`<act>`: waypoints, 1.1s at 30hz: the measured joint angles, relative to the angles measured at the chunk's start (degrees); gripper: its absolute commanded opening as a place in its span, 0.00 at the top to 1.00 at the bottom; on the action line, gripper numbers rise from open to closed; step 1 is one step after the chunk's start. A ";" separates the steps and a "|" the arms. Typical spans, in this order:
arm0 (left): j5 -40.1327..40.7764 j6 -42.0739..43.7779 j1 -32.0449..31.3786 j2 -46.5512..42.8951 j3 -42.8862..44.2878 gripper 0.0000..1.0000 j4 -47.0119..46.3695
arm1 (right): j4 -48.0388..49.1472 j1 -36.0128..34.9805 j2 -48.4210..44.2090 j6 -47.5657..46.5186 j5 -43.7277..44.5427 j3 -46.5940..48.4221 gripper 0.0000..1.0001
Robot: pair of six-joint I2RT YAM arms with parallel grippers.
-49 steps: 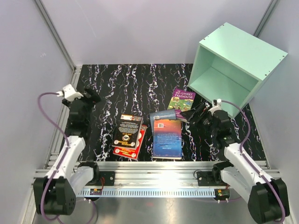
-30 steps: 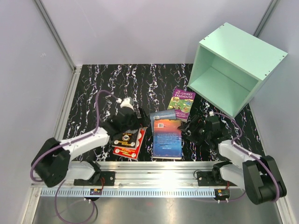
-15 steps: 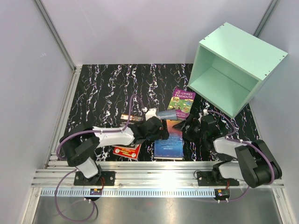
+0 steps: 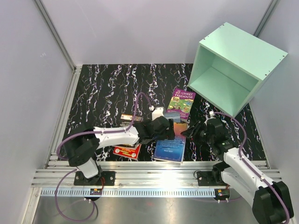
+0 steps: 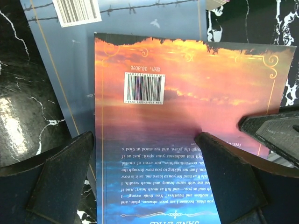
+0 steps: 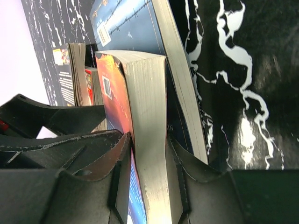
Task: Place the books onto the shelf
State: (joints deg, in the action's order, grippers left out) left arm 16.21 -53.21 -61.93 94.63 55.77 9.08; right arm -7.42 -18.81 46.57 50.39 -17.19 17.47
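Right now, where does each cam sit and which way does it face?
Top external: fixed above and behind the bases, looking down on the table, shelf, left arm and right arm.
Left wrist: looking down at a slant on the blue-orange book; its open left fingers frame the bottom.
Right wrist: low, looking along the table at that book's page edge; its right fingers clamp it.
Shared: all three show that book; left wrist also catches a right fingertip.

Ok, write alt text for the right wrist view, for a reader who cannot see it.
The right gripper grips the page edge of a blue and orange book, one finger on each cover. A dark blue-grey book lies under it on the black marbled table, with two more books stacked beyond.
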 measured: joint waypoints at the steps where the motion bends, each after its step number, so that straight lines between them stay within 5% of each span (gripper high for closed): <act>1: 0.13 0.00 -0.20 0.00 0.20 0.02 0.20 | -1.11 0.00 -0.48 -0.11 0.02 0.28 0.87; 6: 0.59 0.00 -0.52 -0.17 0.37 0.02 1.07 | -4.48 0.00 -1.42 -0.46 -0.09 1.22 1.00; 13: 2.40 0.09 -0.63 -5.35 0.35 0.01 4.28 | -13.77 -0.07 -3.72 -2.99 -0.31 9.66 1.00; 25: 7.72 0.90 -0.61 -23.56 -5.22 0.01 9.75 | -27.30 -0.26 8.48 -13.20 8.74 53.55 1.00; 33: 8.02 0.24 -0.63 -30.47 -14.62 0.01 11.82 | -35.65 4.22 30.42 -21.42 17.86 92.50 1.00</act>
State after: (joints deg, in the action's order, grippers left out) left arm 24.23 -52.97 -62.57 64.16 41.15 20.91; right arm -43.07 -14.59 76.99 28.97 0.67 109.97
